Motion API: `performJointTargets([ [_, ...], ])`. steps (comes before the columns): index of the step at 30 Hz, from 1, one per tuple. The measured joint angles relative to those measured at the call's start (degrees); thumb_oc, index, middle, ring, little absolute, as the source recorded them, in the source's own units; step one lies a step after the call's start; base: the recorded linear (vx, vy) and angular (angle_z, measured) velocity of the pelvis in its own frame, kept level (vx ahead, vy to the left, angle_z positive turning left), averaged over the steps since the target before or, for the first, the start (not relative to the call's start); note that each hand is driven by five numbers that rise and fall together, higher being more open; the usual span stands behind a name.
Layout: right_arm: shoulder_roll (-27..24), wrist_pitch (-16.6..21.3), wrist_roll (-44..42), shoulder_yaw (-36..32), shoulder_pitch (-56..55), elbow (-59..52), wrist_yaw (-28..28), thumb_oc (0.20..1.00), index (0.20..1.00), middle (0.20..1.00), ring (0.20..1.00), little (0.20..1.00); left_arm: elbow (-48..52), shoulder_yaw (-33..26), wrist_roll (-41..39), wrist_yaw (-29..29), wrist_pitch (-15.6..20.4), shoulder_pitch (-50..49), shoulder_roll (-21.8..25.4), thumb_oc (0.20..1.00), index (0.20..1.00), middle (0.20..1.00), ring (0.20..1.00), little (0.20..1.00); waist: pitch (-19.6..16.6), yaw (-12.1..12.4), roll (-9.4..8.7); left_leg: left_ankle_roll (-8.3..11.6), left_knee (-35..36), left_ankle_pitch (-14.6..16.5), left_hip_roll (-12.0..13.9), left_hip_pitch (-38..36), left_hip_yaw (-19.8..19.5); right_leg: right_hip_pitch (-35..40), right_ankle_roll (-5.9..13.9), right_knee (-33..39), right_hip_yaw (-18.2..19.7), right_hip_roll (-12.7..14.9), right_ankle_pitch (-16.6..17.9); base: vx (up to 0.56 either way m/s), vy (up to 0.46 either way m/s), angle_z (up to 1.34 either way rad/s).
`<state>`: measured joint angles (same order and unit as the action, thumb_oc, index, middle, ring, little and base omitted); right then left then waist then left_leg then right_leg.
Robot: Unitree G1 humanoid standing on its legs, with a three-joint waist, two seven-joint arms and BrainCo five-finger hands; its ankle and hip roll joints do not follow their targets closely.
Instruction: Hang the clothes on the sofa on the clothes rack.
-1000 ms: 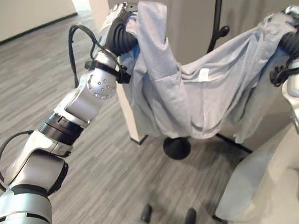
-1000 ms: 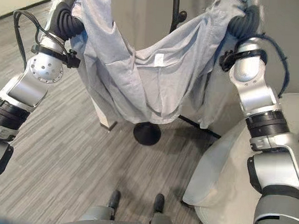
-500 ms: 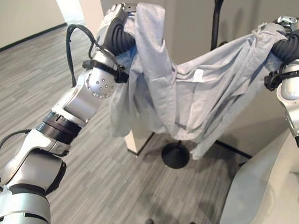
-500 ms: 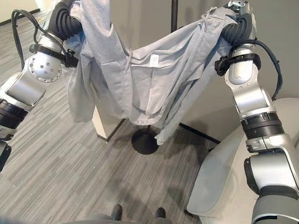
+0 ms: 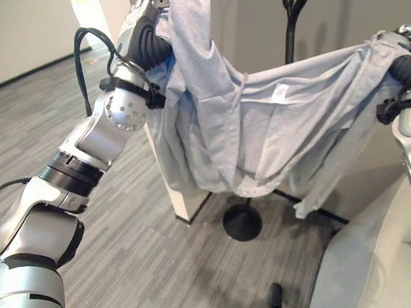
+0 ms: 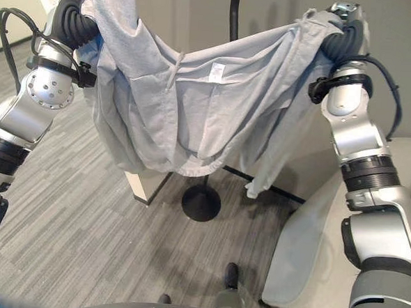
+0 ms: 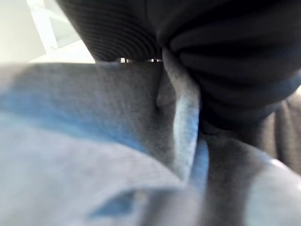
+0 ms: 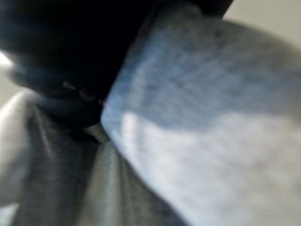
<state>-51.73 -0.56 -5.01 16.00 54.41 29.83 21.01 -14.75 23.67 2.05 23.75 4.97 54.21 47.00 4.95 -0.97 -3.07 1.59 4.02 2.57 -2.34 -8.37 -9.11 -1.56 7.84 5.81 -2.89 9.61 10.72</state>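
Step in hand: carrying garment to rack, hanging not yet done; shirt [image 6: 208, 105], pale grey, slung between both raised hands, sagging in the middle, in front of rack [image 5: 290, 30]; left hand [image 5: 145, 25] and right hand [image 6: 342, 26] both closed on the cloth, holding it; sofa [image 6: 310, 272] at the robot's right, bare where seen; next move likely calls for lifting the collar onto a rack hook; containers: none seen

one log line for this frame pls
stage: carrying to rack | grey garment: spread between raised left hand and right hand, sagging mid-air | clothes rack: behind garment | hung: not yet
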Motion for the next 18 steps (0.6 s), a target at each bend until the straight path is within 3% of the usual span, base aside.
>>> performJointTargets([
  [2,-2.6,0.0,-0.1,1.4,0.6,2.5,0.0,0.200,0.200,0.200,0.200,0.200,-2.2,0.2,0.0,0.8,0.4,1.4,0.1,0.200,0.200,0.200,0.200,0.200,-0.7,1.1,1.63,2.20,0.0,0.6,4.2,0.5,-1.3,0.6,-1.74,0.0,-3.1,-3.6,-0.6,0.10,-0.348,0.46],
  [5,-4.2,0.5,-0.1,3.8,3.1,4.4,-0.2,0.200,0.200,0.200,0.200,0.200,-6.4,1.5,-0.8,1.1,1.3,4.5,-0.4,0.200,0.200,0.200,0.200,0.200,-0.6,-0.6,1.51,4.72,-0.5,0.4,6.5,2.4,-1.1,0.6,-2.71,0.0,-5.5,-5.5,-1.5,0.08,-0.213,0.47],
  [7,-5.0,0.6,-0.5,7.5,6.4,5.2,-0.3,0.200,0.200,0.200,0.200,0.200,-9.9,3.3,-1.2,1.1,0.9,5.8,-0.7,0.200,0.200,0.200,0.200,0.200,-0.6,-0.7,1.46,4.92,-0.5,0.4,8.0,3.1,-1.6,0.7,-3.44,0.1,-6.6,-7.0,-2.0,0.08,-0.311,0.26],
  [11,-5.4,2.0,-1.4,8.3,8.1,5.6,-0.3,0.200,0.200,0.200,0.200,0.200,-10.9,3.5,-1.3,1.2,0.6,6.0,-0.9,0.200,0.200,0.200,0.200,0.200,-0.6,-0.9,1.32,6.22,-0.2,0.0,9.8,3.2,-3.8,1.2,-3.92,0.2,-8.6,-8.6,-3.2,0.07,-0.197,0.25],
  [14,-4.7,2.3,-2.3,9.7,9.4,7.9,-0.3,0.200,0.200,0.200,0.200,0.200,-10.5,3.5,-1.4,1.5,0.6,6.1,-1.0,0.200,0.200,0.200,0.200,0.200,-0.6,0.0,1.33,7.54,-0.2,0.0,11.4,3.3,-5.3,1.8,-5.41,0.0,-10.1,-10.4,-3.7,0.06,-0.168,0.23],
  [17,-4.6,2.3,-2.6,9.8,9.6,8.6,-0.3,0.200,0.200,0.200,0.200,0.200,-10.6,3.6,-1.5,1.9,0.6,6.0,-1.1,0.200,0.200,0.200,0.200,0.200,-0.3,0.0,0.90,7.90,-2.5,0.0,11.1,5.4,-5.4,1.8,-5.40,0.1,-10.7,-10.4,-4.2,0.01,-0.088,0.15],
  [18,-4.8,2.2,-2.8,9.8,9.7,9.2,-0.4,0.200,0.200,0.200,0.200,0.200,-10.8,3.7,-1.9,2.0,0.5,6.0,-1.9,0.200,0.200,0.200,0.200,0.200,0.2,-0.5,0.16,8.11,-5.3,0.1,10.0,7.3,-3.5,1.7,-5.59,0.1,-11.5,-9.6,-4.1,0.01,-0.010,0.32],
])
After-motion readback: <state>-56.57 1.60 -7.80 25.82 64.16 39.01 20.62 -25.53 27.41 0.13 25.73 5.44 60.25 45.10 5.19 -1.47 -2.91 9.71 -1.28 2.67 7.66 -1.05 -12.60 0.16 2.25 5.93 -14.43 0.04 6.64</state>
